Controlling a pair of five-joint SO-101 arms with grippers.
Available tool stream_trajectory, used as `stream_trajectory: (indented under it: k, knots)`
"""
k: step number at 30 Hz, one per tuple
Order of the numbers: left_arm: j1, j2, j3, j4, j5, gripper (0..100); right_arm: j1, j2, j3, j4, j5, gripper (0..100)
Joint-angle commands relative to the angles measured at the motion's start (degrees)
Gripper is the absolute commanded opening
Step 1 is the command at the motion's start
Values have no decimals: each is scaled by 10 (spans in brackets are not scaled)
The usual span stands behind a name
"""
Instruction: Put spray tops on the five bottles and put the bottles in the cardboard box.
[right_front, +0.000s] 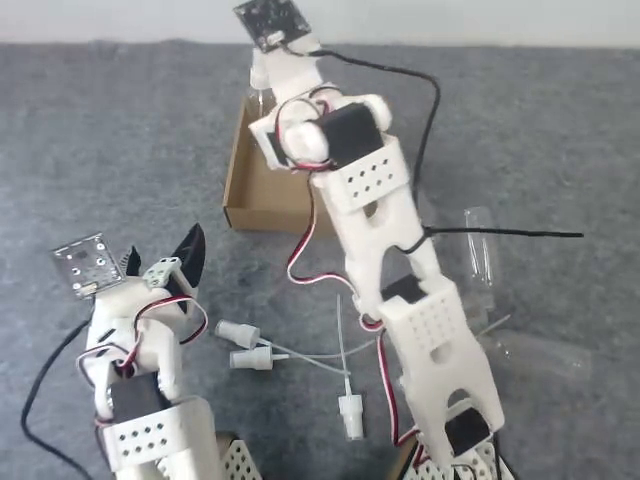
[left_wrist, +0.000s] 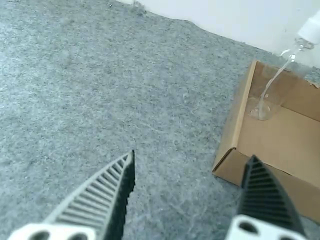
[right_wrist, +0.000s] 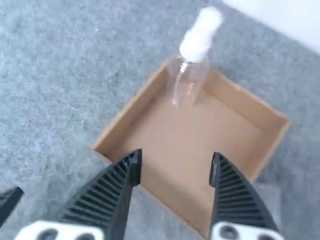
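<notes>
From the high view the right arm (right_front: 400, 260) stretches far over the cardboard box (right_front: 236, 190), which sits on the grey mat (right_front: 100, 130) at the far middle; the left arm (right_front: 150, 400) is at the near left, well apart from the box; three loose spray tops (right_front: 240, 333) with long thin tubes lie near, between the arms; at least two bare bottles (right_front: 480, 245) lie on their sides to the right of the right arm, so most of the task looks undone. In the left wrist view the left gripper (left_wrist: 187, 195) hangs over bare mat, jaws spread wide with nothing between them; the box lies to its far right and holds one capped bottle (left_wrist: 261, 105). In the right wrist view the right gripper (right_wrist: 175, 185) is above the box's near side, jaws only part open and empty; the capped bottle appears to stand upright in the far left corner. The risks, as I judge them: drawing the right arm back low could clip that standing bottle and tip it; the bare bottles are round and clear, so an off-centre pinch may send one rolling; a thin tube may bend or miss a bottle neck if its top is gripped crooked; the black cable (right_front: 436, 105) trailing off the right arm could drag across the bottles at the right.
</notes>
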Motion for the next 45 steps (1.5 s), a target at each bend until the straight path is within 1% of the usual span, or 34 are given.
stream_trajectory:
  k: [1, 5, 9, 24, 29, 35, 39, 45]
  knots:
    - [-2, -6, -5, -17, 4, 315, 22, -102, 84, 25, 9, 184]
    - [-2, -6, -5, -17, 4, 315, 39, -161, 169, 24, 44, 184]
    - [-2, -6, -5, -17, 4, 315, 69, -192, 225, 23, 63, 184]
    - [-2, -6, -5, -17, 4, 315, 158, -192, 351, 16, 184, 184]
    - [-2, -6, -2, -17, 4, 315, 179, -191, 427, -35, 207, 184]
    - [-2, -6, 4, -30, 4, 315, 197, -191, 502, -105, 213, 184]
    - [-2, -6, 4, -30, 4, 315, 204, -191, 548, -153, 237, 184]
    - [-2, -6, 5, -30, 4, 315, 212, -183, 607, -224, 239, 184]
